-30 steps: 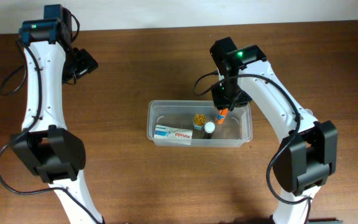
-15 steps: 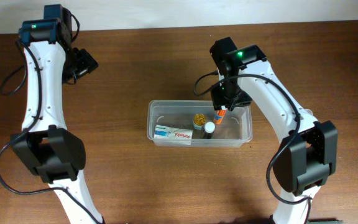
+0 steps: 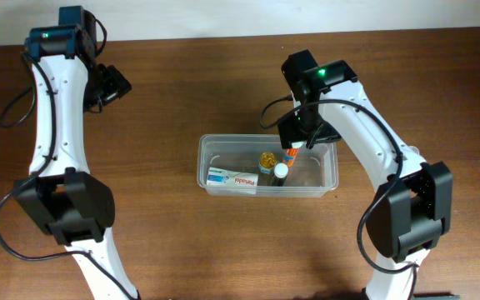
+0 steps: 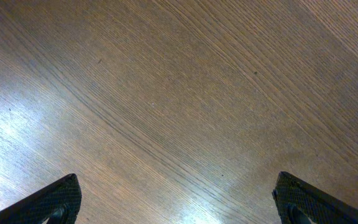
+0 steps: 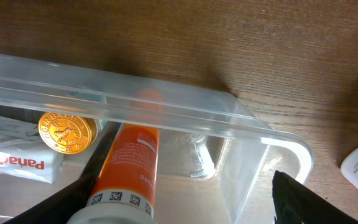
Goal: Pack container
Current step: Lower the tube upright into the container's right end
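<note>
Packing step: judged to be a release, with the right gripper [image 5: 185, 196] low over the far right corner of the container [image 3: 223, 137].
Right gripper: jaws are spread well wider than the orange tube [image 5: 132, 165]. One finger is just beside the tube, the other is well apart, and nothing is pinched.
Left gripper [image 4: 179, 199]: jaws are spread fully and hold nothing. It hangs over bare wood near the far left corner of the table [image 3: 157, 242], probably parked there to keep out of the way.
Container: a clear plastic tub near the middle of the table, slightly toward the right edge, with its long sides parallel to the near edge.
Orange tube: stands roughly upright inside the tub, with its orange end down and its white cap up.
Gold-lidded jar [image 3: 267, 159]: stands upright in the tub, just beside the tube.
Panadol box [image 3: 233, 178]: lies flat along the near wall toward the tub's left end, which leaves the right end free for taller items.
Why the wide jaws: likely so the fingers clear the tube and the rim when the arm lifts.
Risk: a finger could brush the tube or the far wall and shift the light tub.
</note>
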`<state>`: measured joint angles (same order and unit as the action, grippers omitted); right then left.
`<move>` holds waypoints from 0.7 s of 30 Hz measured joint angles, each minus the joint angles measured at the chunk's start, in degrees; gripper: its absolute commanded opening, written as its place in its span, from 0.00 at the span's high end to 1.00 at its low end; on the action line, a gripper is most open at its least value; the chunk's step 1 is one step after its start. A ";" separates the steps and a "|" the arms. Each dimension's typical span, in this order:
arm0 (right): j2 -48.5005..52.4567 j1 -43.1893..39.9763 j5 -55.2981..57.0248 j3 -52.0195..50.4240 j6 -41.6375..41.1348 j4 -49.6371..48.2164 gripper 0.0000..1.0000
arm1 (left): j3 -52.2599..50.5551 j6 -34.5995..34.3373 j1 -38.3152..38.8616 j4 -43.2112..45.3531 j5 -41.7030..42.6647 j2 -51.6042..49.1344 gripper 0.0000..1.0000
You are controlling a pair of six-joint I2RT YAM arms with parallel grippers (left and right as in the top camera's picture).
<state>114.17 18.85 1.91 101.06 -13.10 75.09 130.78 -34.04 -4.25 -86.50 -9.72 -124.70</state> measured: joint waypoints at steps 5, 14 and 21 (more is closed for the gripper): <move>0.00 0.00 0.00 0.00 0.04 0.04 0.24 | -0.02 0.00 0.00 0.00 0.00 0.00 0.01; 0.00 0.00 -0.44 0.00 -0.22 0.04 0.61 | 0.00 0.02 0.00 0.00 0.00 0.00 0.01; 0.00 0.00 -0.48 0.00 -0.11 0.07 0.77 | -0.02 0.02 0.00 0.00 0.00 0.00 0.01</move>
<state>114.17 18.85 1.43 101.06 -13.21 75.16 130.76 -34.02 -4.25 -86.50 -9.72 -124.70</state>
